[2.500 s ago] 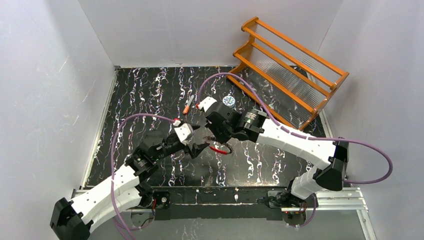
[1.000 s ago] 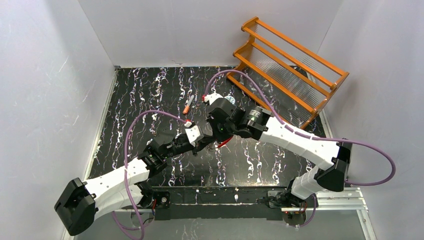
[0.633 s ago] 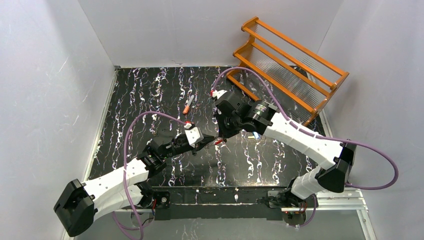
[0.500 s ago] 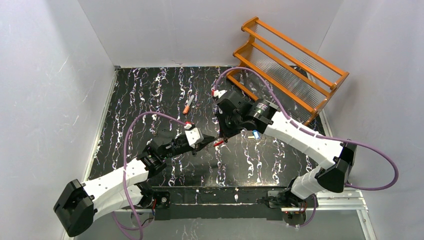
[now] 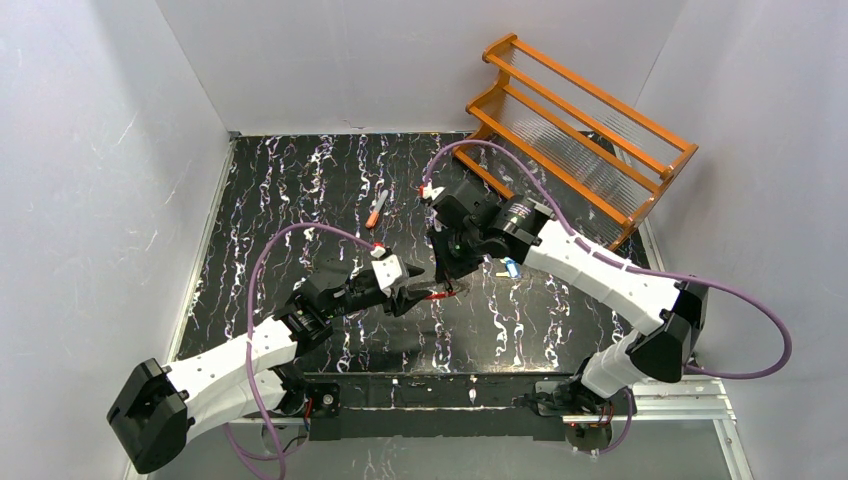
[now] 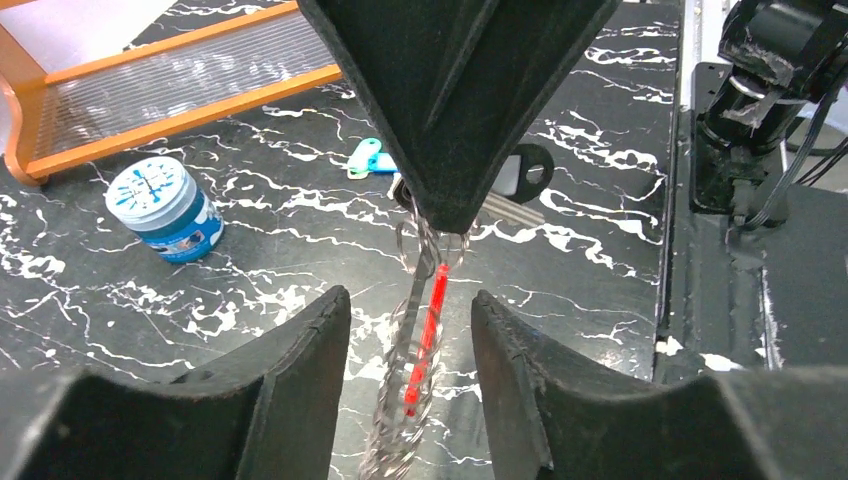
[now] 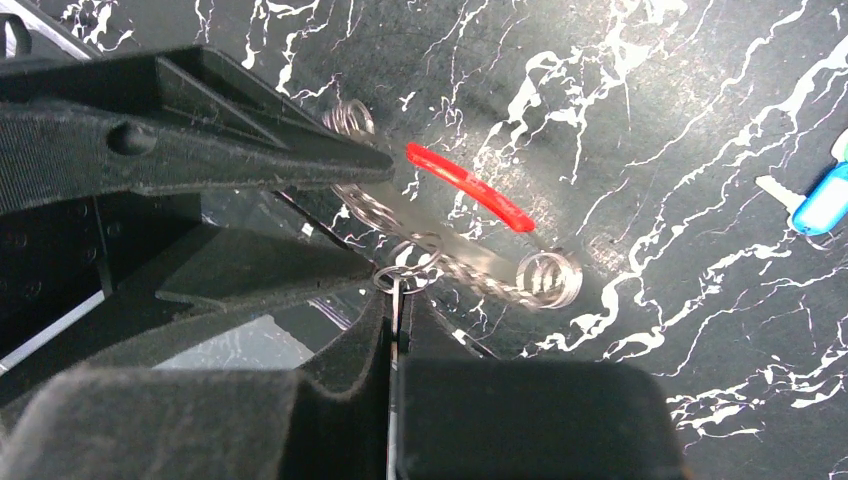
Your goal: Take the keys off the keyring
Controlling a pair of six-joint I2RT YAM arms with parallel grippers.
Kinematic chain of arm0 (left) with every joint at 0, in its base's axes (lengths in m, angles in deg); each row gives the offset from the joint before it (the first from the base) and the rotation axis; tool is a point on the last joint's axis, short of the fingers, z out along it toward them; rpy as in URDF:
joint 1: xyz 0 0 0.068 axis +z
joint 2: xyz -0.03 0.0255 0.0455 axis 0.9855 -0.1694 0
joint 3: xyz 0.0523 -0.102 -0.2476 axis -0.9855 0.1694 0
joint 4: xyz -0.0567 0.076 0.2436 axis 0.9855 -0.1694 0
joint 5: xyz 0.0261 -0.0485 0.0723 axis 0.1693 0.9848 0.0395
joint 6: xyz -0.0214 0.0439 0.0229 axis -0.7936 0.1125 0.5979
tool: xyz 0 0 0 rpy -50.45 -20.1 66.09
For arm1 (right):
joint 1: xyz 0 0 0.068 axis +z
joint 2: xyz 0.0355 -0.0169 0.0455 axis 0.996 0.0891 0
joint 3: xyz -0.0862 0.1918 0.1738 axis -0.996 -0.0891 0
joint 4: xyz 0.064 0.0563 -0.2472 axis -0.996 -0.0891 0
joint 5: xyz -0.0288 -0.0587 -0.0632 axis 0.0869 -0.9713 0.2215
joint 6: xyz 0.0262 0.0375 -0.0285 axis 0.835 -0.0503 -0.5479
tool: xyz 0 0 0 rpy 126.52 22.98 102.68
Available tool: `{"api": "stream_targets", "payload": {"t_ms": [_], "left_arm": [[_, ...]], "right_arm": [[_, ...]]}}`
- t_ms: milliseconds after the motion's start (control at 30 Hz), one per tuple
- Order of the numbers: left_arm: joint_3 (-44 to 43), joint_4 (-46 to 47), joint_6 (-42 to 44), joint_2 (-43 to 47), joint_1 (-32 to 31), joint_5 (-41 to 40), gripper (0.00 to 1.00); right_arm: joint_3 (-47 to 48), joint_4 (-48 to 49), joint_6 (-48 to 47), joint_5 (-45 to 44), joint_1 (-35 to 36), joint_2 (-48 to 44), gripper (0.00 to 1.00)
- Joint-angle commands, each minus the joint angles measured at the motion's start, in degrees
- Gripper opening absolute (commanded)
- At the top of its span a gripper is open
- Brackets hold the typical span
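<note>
The keyring [image 6: 400, 420], a thin silvery coiled loop with a red section [image 7: 470, 188], hangs above the table from my right gripper [image 7: 398, 300]. That gripper is shut on a thin metal piece with a small ring at the loop's top; I cannot tell if it is a key. My left gripper [image 6: 408, 300] is open, its fingers on either side of the hanging loop, not touching it. In the top view the left gripper [image 5: 418, 293] and right gripper [image 5: 447, 275] meet mid-table over the keyring [image 5: 437, 296]. A blue key [image 6: 365, 158] and a dark-headed key [image 6: 525, 178] lie loose on the table.
A small round blue tin [image 6: 165, 208] stands on the black marbled table [image 5: 300, 190]. An orange wooden rack [image 5: 580, 130] leans at the back right. A small orange-and-silver item [image 5: 375, 210] lies behind the grippers. The blue key [image 5: 511, 268] lies under the right arm.
My left gripper has opened and let go of the keyring's lower end. The loop now hangs freely from the right gripper, which has shifted slightly towards the left arm.
</note>
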Motion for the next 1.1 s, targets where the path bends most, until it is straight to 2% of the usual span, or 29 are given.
{"api": "stream_targets", "payload": {"t_ms": [0,133,333,700,900,1067], "left_arm": [[-1.35,-0.20,-1.41,0.49,-0.45,0.91,0.50],[-2.14,-0.20,-1.97,0.16,-0.64,1.74,0.54],[-2.76,-0.18,-2.52,-0.43,-0.63,1.77,0.52],[-4.12,1.19,-4.56,-3.74,-0.97,1.99,0.44],[-4.26,2.51,-4.74,-4.65,-1.19,0.61,0.36],[-4.47,4.58,-5.97,-5.52,-1.49,0.43,0.34]], "right_arm": [[2.85,0.66,0.69,1.73,-0.14,0.74,0.01],[2.92,0.53,1.63,2.04,-0.15,1.07,0.01],[3.26,0.49,2.17,2.42,-0.20,1.06,0.01],[3.31,1.21,3.84,2.66,-0.14,0.97,0.01],[3.01,1.33,4.12,3.17,-0.14,0.90,0.01],[2.42,1.98,4.45,3.63,-0.21,0.64,0.01]]}}
